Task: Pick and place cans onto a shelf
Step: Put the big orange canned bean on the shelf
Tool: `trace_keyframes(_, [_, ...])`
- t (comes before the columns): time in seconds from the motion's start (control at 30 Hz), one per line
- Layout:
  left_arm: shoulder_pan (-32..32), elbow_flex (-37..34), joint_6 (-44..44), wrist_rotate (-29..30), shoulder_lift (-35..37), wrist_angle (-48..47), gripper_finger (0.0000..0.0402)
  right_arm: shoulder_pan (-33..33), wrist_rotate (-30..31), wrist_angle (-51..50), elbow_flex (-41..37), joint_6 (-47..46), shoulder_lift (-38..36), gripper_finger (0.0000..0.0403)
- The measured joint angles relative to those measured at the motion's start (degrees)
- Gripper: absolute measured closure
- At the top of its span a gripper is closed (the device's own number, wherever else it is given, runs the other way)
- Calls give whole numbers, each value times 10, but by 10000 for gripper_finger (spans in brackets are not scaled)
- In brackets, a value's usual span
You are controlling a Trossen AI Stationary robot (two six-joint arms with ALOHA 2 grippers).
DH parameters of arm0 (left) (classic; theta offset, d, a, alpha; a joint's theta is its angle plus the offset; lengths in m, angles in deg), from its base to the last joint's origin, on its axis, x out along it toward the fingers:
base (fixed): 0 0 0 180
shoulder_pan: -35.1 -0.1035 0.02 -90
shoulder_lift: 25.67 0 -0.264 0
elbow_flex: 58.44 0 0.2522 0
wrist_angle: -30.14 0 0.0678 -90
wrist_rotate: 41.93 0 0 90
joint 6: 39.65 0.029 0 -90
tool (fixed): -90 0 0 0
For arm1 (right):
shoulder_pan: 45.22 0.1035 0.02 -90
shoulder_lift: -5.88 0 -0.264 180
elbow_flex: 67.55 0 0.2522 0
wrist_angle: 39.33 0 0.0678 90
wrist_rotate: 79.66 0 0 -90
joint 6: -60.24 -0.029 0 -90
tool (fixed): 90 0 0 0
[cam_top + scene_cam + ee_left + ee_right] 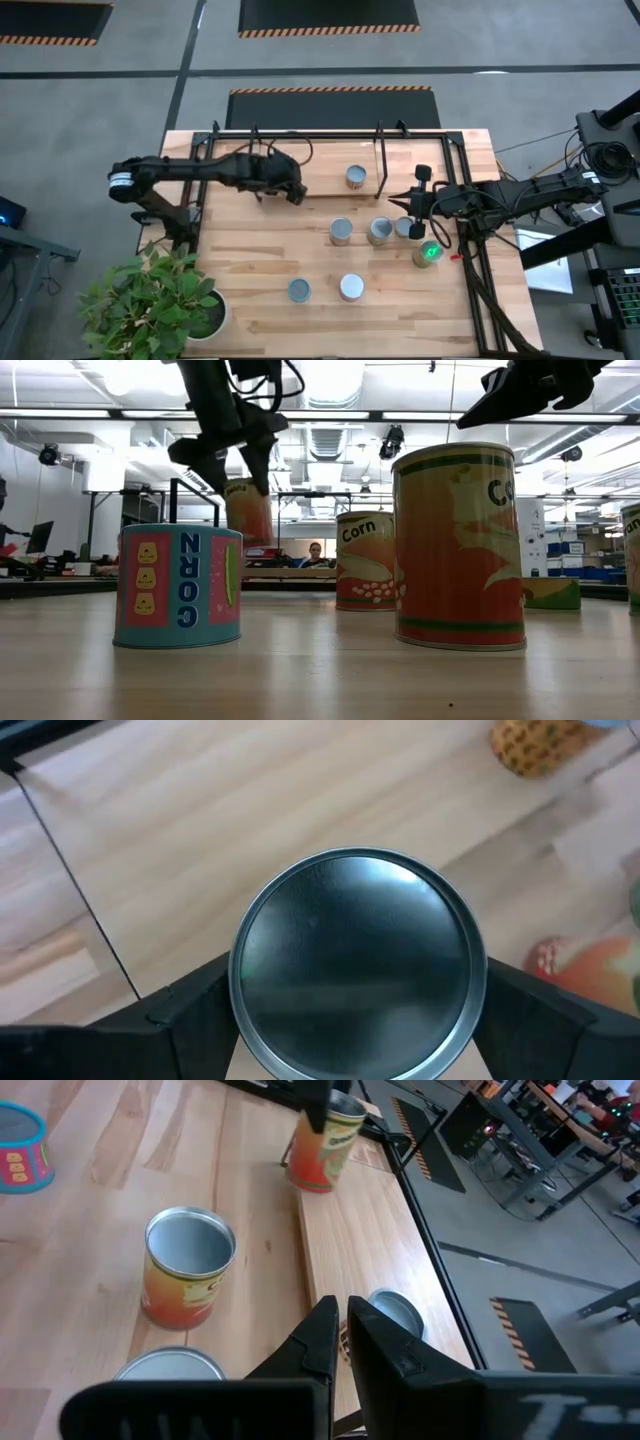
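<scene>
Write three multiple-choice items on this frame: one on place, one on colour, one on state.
1. On which side of the table does the plant stand?
A. the left arm's
B. the right arm's
C. dead centre

2. What colours is the label of the short can in the low view?
A. green and white
B. blue and pink
C. black and grey

3. What is the left gripper doing?
A. hanging open and empty
B. pressing on the plant
C. holding a can off the table

Key: 1 A, the plant is at the table corner under the left arm. 2 B, the short can has a blue side with pink panels. 3 C, the left gripper has its fingers on a can that hangs above the board. The right gripper is shut and empty.
</scene>
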Motion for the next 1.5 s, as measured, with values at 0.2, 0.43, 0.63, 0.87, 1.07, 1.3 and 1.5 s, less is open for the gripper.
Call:
trace_keyframes(0.2, [-42, 0, 15, -1, 0, -1, 95, 0, 0, -12, 0, -5, 0, 385])
trace_keyframes(0.43, [-67, -3, 29, 3, 0, -1, 94, 0, 0, -16, 0, -4, 0, 385])
trace_keyframes(0.63, [-75, -13, 26, 7, 0, -1, 94, 0, 0, -19, 0, -4, 0, 385])
trace_keyframes(0.87, [-75, -15, 16, 5, 0, 0, 93, 0, 0, -28, 0, -8, 0, 385])
trace_keyframes(1.07, [-74, -15, 15, 5, 0, 0, 74, 0, 0, -27, 0, -9, 0, 385])
trace_keyframes(1.3, [-74, -15, 14, 5, 0, 0, 57, 0, 0, -28, 0, -9, 0, 385])
trace_keyframes(1.5, [-72, 6, 22, 0, 0, -2, 56, 0, 0, -28, 0, -9, 0, 385])
